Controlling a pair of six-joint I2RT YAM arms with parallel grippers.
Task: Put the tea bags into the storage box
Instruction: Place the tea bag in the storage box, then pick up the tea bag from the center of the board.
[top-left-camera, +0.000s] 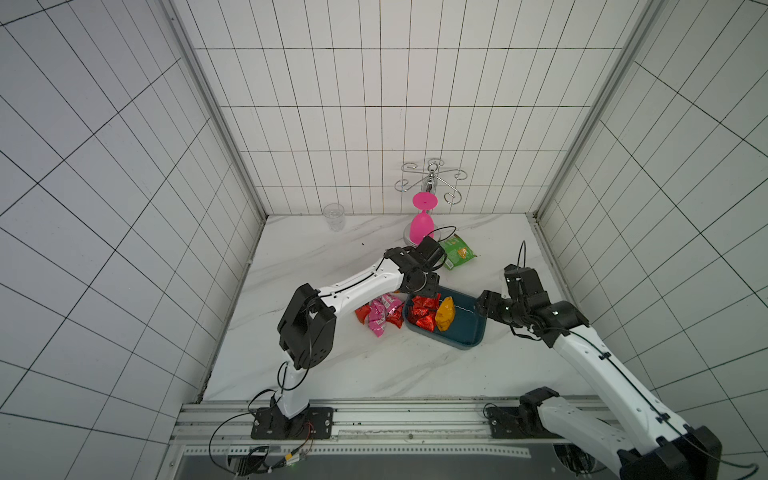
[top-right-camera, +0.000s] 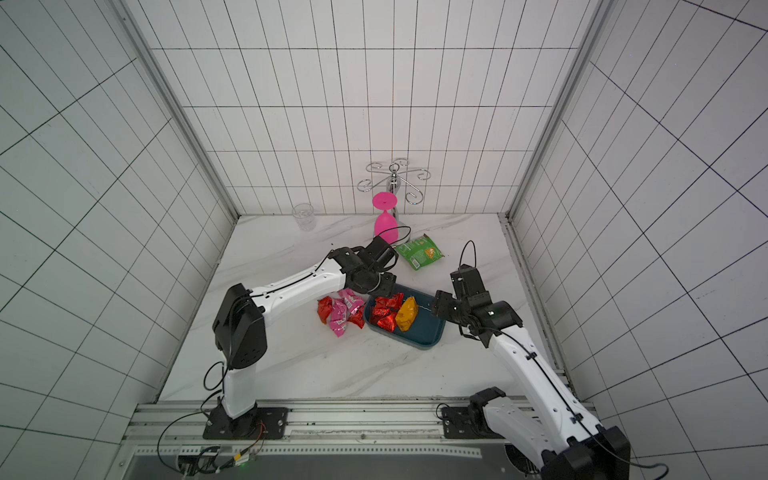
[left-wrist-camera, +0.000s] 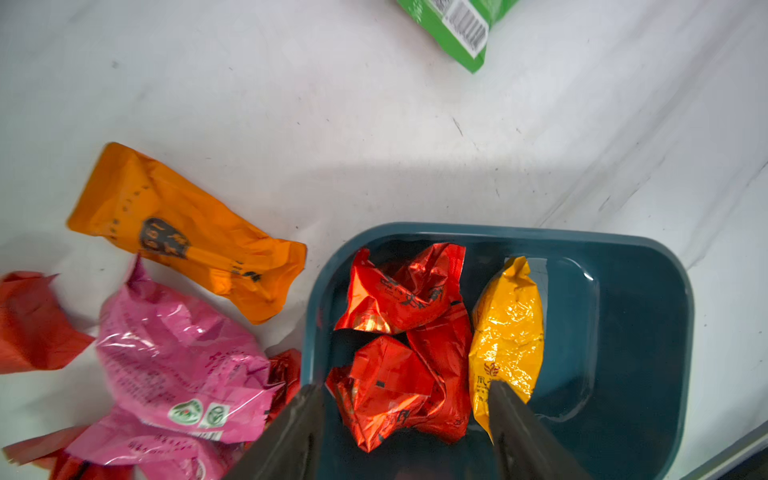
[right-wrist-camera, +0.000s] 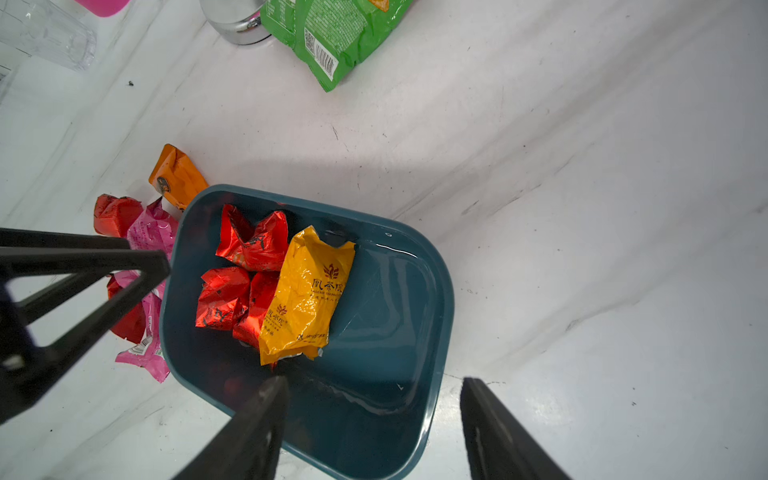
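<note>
Four crinkly foil tea bags (left-wrist-camera: 399, 291) lie in the shallow teal plastic box (left-wrist-camera: 623, 332); more sachets (left-wrist-camera: 178, 361) wait at its nine o'clock. Left claw (left-wrist-camera: 404, 386) and right claw (right-wrist-camera: 372, 379) gape empty.

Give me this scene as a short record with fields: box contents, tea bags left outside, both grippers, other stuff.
container: storage box, teal, on the table
in the box: three red tea bags, one yellow tea bag
outside, beside the box: orange tea bag, pink tea bags, loose red tea bags
left gripper: open above the bags in the box, holding nothing
right gripper: open over the box's rim, holding nothing
other: green snack packet, clear glass, pink goblet upside down by metal rack
</note>
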